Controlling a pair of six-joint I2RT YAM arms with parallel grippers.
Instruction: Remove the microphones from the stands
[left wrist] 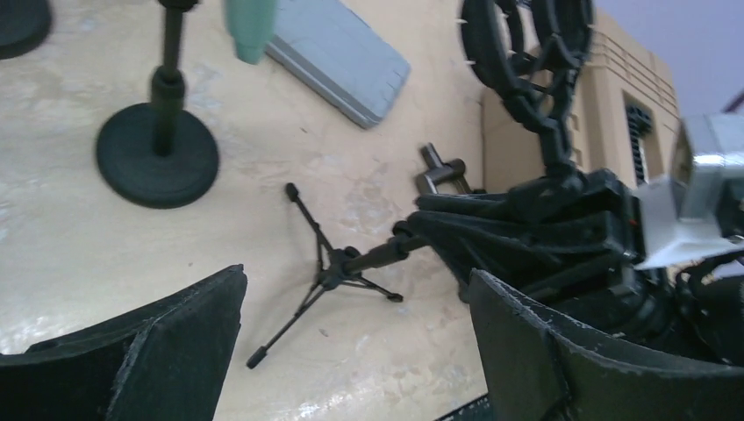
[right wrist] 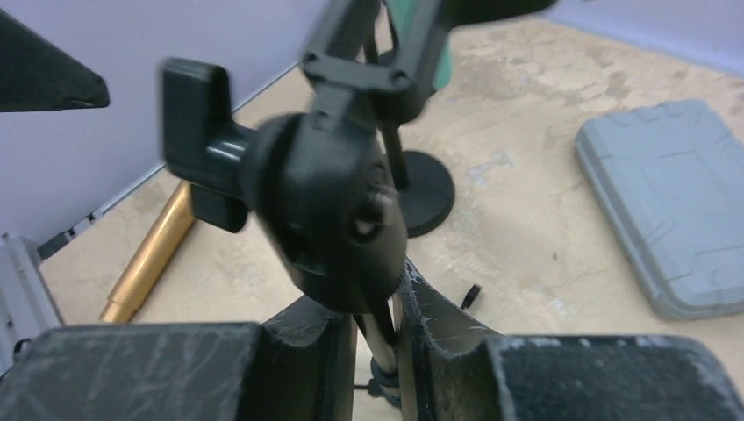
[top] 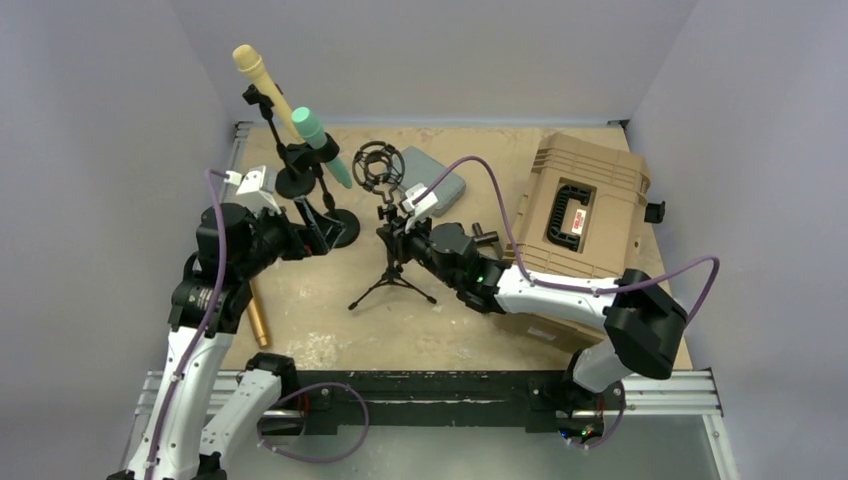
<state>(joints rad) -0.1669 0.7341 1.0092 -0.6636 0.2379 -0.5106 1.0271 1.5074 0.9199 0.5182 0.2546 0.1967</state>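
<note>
My target, as I read it, is the green microphone [top: 322,148], clipped on a round-base stand [top: 338,228] in the far-left part of the tabletop [top: 450,330]. Its long axis is tilted, with the head up and toward the far-left corner and the tail pointing down toward the right edge.

My left fingers [left wrist: 175,342] are spread wide with nothing between them. They sit well above the tabletop, near the microphone's own height, and the microphone lies a little toward the far edge. The left arm is clearly the nearer one.

My right fingers [right wrist: 456,351] are clamped on the pole of the tripod stand [top: 392,285], just under its swivel joint, near the middle of the tabletop. That arm is occupied, so I judge that the lift falls to the left arm. It would have to move in and line up across the tilted body.

My count:
- Three microphones. The green one and a beige microphone [top: 255,72] are each on a stand. A gold one [top: 258,318], if I read it right, lies flat near the left edge.
- Three stands. Two have round bases, and the third is the tripod, which carries a shock mount [top: 377,165] that looks empty.
- Two cases. A grey case [top: 438,180] sits toward the far edge and a tan case [top: 580,210] by the right edge.
</note>
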